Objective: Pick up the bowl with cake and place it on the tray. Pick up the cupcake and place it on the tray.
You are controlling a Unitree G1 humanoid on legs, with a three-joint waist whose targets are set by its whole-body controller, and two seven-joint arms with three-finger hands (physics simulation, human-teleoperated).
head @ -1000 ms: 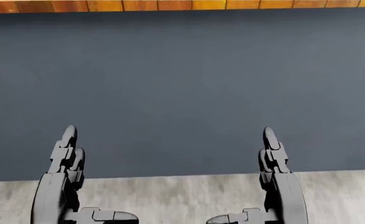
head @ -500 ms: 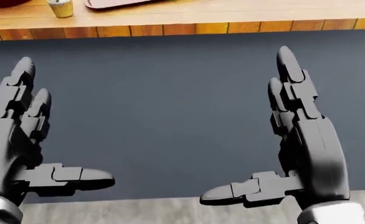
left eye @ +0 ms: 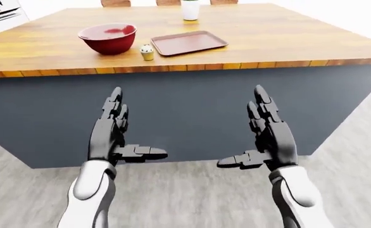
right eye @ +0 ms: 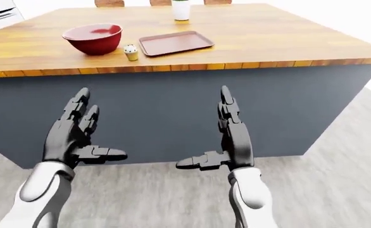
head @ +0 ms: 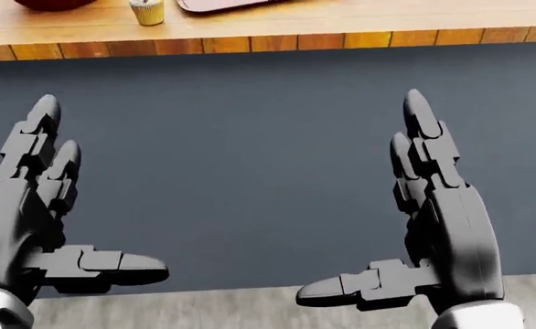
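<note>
Approaching stage: left hand (left eye: pixel 112 137) and right hand (left eye: pixel 268 137) are held spread, empty. Red bowl (left eye: pixel 108 38), cupcake (left eye: pixel 147 52) and tray (left eye: pixel 188 42) are seen well beyond the fingertips; a reach is required.

I stood in a home kitchen: a wood-topped island (left eye: pixel 287 38) with dark grey sides, chair backs (left eye: pixel 115 3) along its far edge, pale plank floor (left eye: pixel 192 199).

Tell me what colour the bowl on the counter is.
The bowl is dark red, with pinkish contents inside. It shows best in the left-eye view.
</note>
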